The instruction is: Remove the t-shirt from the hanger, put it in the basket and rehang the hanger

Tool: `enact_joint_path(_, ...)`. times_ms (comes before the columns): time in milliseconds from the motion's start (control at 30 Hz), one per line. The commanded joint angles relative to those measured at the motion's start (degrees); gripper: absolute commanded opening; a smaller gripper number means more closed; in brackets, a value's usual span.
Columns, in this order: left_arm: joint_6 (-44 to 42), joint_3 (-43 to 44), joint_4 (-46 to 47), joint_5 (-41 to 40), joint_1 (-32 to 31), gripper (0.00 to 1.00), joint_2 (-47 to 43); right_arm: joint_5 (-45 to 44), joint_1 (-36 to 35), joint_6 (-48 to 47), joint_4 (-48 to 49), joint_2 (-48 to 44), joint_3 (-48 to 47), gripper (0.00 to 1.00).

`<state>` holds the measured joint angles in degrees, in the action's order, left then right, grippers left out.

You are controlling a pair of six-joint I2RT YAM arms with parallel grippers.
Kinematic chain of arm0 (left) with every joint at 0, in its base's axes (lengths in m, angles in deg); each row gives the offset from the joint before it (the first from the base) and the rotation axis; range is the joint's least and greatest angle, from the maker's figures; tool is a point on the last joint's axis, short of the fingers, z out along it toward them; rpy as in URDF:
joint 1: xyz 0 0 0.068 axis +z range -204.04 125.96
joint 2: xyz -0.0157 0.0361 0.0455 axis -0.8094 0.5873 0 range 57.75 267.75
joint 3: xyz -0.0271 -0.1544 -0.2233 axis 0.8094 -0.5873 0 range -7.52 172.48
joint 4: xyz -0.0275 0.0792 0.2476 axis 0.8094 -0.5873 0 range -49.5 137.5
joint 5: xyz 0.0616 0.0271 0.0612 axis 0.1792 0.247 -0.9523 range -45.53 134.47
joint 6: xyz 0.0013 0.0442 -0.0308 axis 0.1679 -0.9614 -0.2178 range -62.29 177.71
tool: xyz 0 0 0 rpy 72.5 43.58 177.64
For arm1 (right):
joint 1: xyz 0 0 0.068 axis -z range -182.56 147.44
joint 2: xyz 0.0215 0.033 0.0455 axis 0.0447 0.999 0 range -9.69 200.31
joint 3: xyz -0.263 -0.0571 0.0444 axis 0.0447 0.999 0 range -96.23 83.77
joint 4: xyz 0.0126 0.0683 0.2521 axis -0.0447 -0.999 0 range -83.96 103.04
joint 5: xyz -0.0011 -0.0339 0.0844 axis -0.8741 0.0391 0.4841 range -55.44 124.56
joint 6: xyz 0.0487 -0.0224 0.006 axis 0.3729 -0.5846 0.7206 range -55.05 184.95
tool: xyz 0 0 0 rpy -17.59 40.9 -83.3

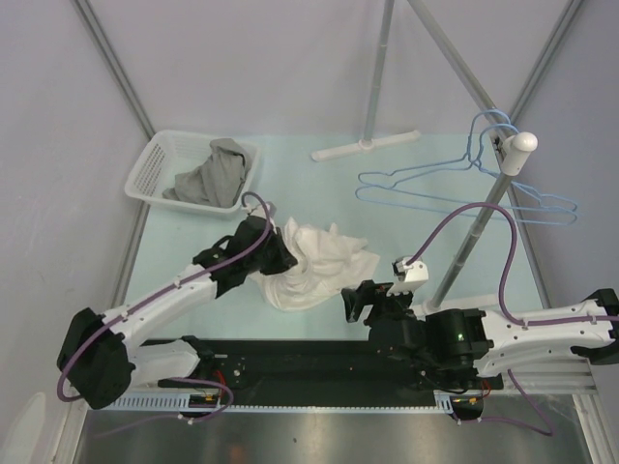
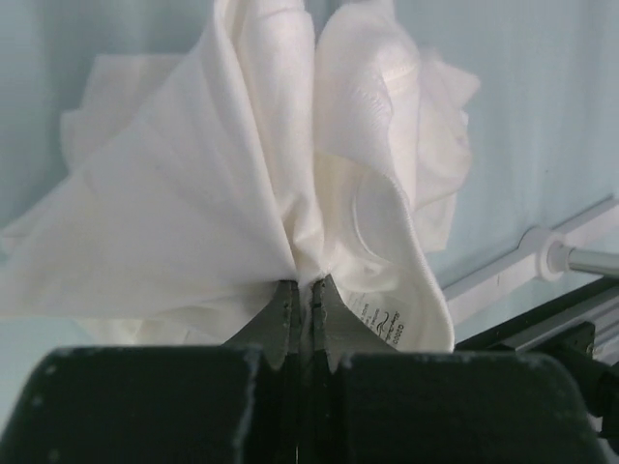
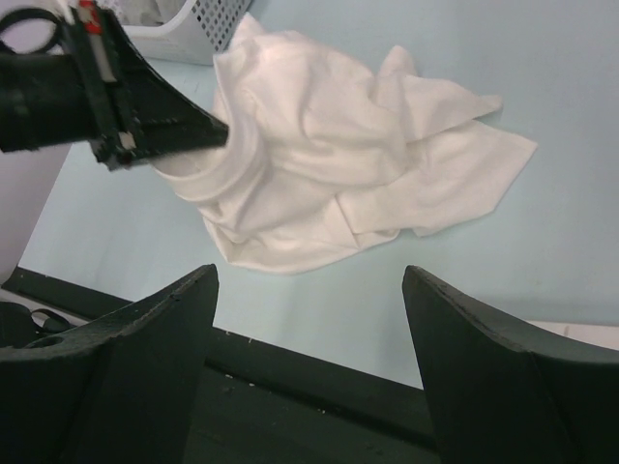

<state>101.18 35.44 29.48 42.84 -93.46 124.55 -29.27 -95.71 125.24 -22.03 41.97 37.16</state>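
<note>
The white t-shirt (image 1: 317, 266) is seen crumpled on the pale bench (image 1: 290, 184) near its middle, just ahead of the two arms. No hanger is seen inside it. A bunch of its fabric at the 9 o'clock edge is pinched between the left fingers (image 1: 282, 256), which are closed tight on the cloth. In the left wrist view the fingers (image 2: 282, 314) meet with almost no gap, and the t-shirt (image 2: 242, 174) fans out above them, a printed label being visible at its lower right fold. The same hold is shown from the side in the right wrist view, where the left fingers (image 3: 184, 126) are buried in the cloth (image 3: 329, 164) at its 9 o'clock side.

The right fingers (image 1: 353, 302) are found near the 5 o'clock corner of the t-shirt, apart from it. They are spread wide, with nothing between them (image 3: 184, 319).

Two blue wire hangers (image 1: 464, 188) are hung bare from the top of a stand (image 1: 513, 155) at 2 o'clock from the t-shirt, well apart from it. A white basket (image 1: 155, 169) holding a grey garment (image 1: 213, 174) is placed at 10 o'clock.
</note>
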Motion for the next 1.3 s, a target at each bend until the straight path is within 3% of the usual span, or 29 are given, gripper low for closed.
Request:
enact_joint_path(0, -3.12, 7.74, -5.44, 0.05, 4.96, 0.0, -5.27, -3.49, 0.51, 0.71, 1.49, -0.95, 0.11, 0.82)
enact_joint_path(300, -0.66, 24.0, -4.4, -0.75, 15.33, 0.0, -6.52, -3.14, 1.03, -0.7, 2.02, -2.0, 0.03, 0.82)
enact_joint_path(667, 1.45, 53.15, 1.32, 6.81, 30.88, 0.0, 4.19, -2.26, 0.95, -0.7, 1.85, -1.39, -0.94, 0.82)
enact_joint_path(800, 3.29, 58.72, 11.14, 10.94, 37.2, 0.0, 7.62, -1.82, 1.03, -1.05, 1.67, -0.33, -1.99, 0.82)
enact_joint_path(1000, 8.12, 80.32, 20.74, 16.04, 48.27, 0.0, 21.22, 0.11, 1.56, -1.23, 0.97, 0.37, -3.14, 0.82)
enact_joint_path(1100, 21.62, 91.75, 25.73, 22.35, 54.07, 0.0, 28.36, 0.99, 1.74, -1.14, 0.88, 1.25, -3.4, 0.82)
enact_joint_path(1133, 29.84, 95.69, 32.28, 23.41, 54.97, 0.0, 33.17, 1.17, 2.0, -0.88, 0.71, 1.69, -3.4, 0.82)
enact_joint_path(1200, 35.96, 99.58, 35.41, 22.12, 56.29, 0.0, 37.58, 1.95, 2.52, -0.79, 0.97, 2.21, -3.4, 0.82)
enact_joint_path(1267, 36.87, 105.38, 33.5, 19.14, 56.29, 0.0, 42.78, 2.83, 3.4, -1.49, 1.67, 2.74, -3.49, 0.82)
